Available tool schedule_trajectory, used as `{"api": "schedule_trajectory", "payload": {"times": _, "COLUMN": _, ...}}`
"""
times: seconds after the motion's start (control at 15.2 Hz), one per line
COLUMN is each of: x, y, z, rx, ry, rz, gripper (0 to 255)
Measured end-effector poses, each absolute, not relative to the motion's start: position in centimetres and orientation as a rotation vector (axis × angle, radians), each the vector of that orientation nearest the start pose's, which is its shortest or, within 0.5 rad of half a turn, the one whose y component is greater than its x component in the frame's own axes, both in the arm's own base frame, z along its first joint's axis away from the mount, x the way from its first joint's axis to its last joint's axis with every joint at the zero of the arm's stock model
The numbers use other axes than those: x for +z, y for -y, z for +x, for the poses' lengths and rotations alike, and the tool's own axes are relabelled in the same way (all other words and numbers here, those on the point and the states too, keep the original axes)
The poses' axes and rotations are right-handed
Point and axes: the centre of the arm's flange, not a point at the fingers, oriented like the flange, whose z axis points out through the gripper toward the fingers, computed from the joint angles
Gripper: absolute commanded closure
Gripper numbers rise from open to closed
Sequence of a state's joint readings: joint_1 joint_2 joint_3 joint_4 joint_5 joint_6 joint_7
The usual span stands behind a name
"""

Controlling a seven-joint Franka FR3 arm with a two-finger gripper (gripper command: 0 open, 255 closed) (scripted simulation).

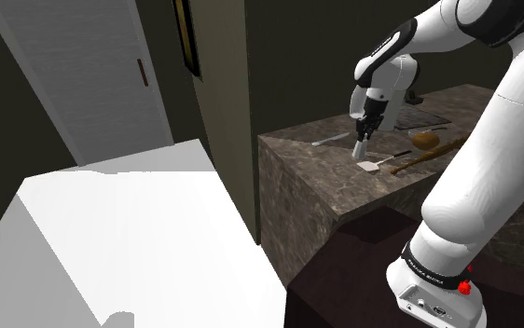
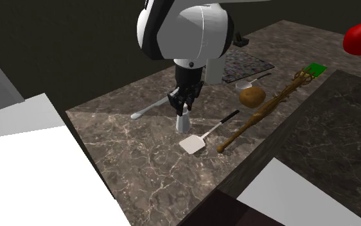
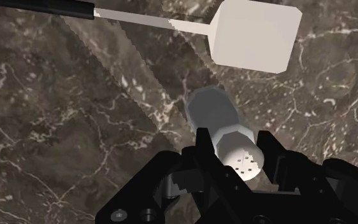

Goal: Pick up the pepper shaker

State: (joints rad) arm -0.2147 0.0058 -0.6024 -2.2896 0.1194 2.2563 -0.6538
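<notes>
The pepper shaker (image 2: pixel 183 123) is a small pale grey faceted bottle with a holed top (image 3: pixel 241 159). It stands upright on the dark marble counter (image 2: pixel 128 154). My black gripper (image 2: pixel 184 103) comes straight down on it and is shut on its upper part. In the wrist view the two fingers (image 3: pixel 202 147) clasp the shaker's cap from both sides, and its body (image 3: pixel 213 111) reaches down to the stone. In the shoulder view the gripper (image 1: pixel 364 133) sits over the shaker (image 1: pixel 360 150) near the counter's corner.
A white spatula (image 2: pixel 193 144) with a black handle lies just beside the shaker. Beyond it lie a long wooden utensil (image 2: pixel 263 112), a brown potato-like lump (image 2: pixel 252 96), a pale spoon (image 2: pixel 148 108) and a patterned mat (image 2: pixel 246 64). The counter edge (image 1: pixel 293 163) drops off close by.
</notes>
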Motion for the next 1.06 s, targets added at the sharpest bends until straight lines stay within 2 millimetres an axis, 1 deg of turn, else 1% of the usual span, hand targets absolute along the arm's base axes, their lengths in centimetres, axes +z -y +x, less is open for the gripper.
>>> {"api": "schedule_trajectory", "payload": {"times": 0.26, "x": 36.1, "y": 37.0, "z": 35.1, "rx": -0.044, "ry": -0.366, "rz": -3.028, "gripper": 255}}
{"api": "schedule_trajectory", "payload": {"times": 0.79, "x": 40.4, "y": 37.0, "z": 35.2, "rx": -0.044, "ry": -0.366, "rz": -3.028, "gripper": 255}}
{"api": "schedule_trajectory", "payload": {"times": 1.06, "x": 42.3, "y": 37.0, "z": 35.1, "rx": -0.044, "ry": -0.366, "rz": -3.028, "gripper": 255}}
